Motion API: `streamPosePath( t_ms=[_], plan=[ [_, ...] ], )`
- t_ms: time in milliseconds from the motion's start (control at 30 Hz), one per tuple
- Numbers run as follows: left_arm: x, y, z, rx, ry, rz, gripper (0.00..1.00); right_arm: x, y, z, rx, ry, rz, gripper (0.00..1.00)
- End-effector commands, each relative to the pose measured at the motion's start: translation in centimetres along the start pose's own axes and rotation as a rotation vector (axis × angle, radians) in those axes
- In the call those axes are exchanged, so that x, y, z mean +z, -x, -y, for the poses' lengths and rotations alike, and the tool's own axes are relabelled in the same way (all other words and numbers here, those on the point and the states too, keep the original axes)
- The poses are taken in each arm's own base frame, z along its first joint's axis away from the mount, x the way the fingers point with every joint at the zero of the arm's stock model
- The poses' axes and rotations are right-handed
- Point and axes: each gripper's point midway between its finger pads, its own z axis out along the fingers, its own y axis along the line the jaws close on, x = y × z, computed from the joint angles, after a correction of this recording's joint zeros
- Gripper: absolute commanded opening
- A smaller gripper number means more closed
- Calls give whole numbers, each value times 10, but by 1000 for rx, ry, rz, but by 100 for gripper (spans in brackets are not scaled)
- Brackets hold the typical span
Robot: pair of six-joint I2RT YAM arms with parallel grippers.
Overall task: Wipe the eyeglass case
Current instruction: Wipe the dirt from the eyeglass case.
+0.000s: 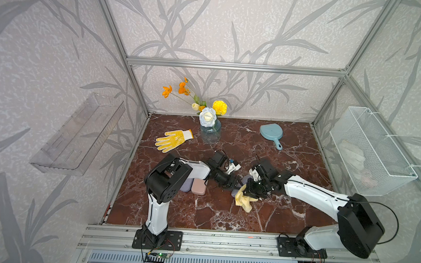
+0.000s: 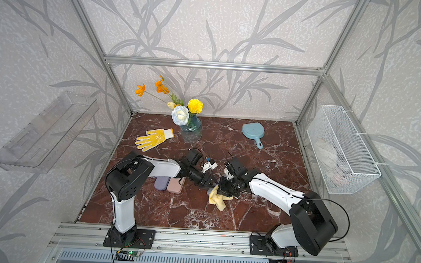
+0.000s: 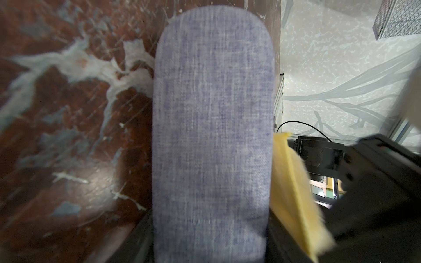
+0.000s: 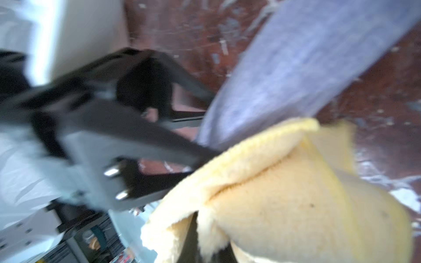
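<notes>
Eyeglass case: we see a blue-grey fabric eyeglass case (image 3: pixel 211 136), well in front of the glass flower vase (image 1: pixel 210 131) and a little to its right. It is lifted off the marble tabletop (image 1: pixel 199 211).
Left gripper: our left gripper (image 1: pixel 238 185) is clenched on the middle of the case, and the two ends of the case stick out on either side of its fingers.
Right gripper: our right gripper (image 1: pixel 249 193) is clamped tight on a yellow cloth (image 1: pixel 244 201). It meets the left gripper in front of the vase.
Cloth: a fold lies against the case's edge near the held middle, and the loose part hangs down to the tabletop.
Other cases: a purple case (image 2: pixel 160 183) and a pink case (image 2: pixel 176 185) lie touching side by side, in front of the vase and to its left, partly under the left arm.
Glove: a yellow dotted work glove (image 1: pixel 172 140) lies flat just left of the vase.
Mirror: a light blue hand mirror (image 1: pixel 271 133) lies to the vase's right, well apart from it.
</notes>
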Motion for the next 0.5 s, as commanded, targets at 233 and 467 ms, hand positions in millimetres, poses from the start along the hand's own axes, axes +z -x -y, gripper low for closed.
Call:
streamPosePath(
  t_ms=[233, 467],
  plan=[
    [8, -24, -40, -95, 140, -33, 0, -61, 96, 88, -16, -315, 274, 0],
    [8, -22, -37, -95, 131, -27, 0, -27, 130, 116, 17, -449, 248, 0]
  ],
)
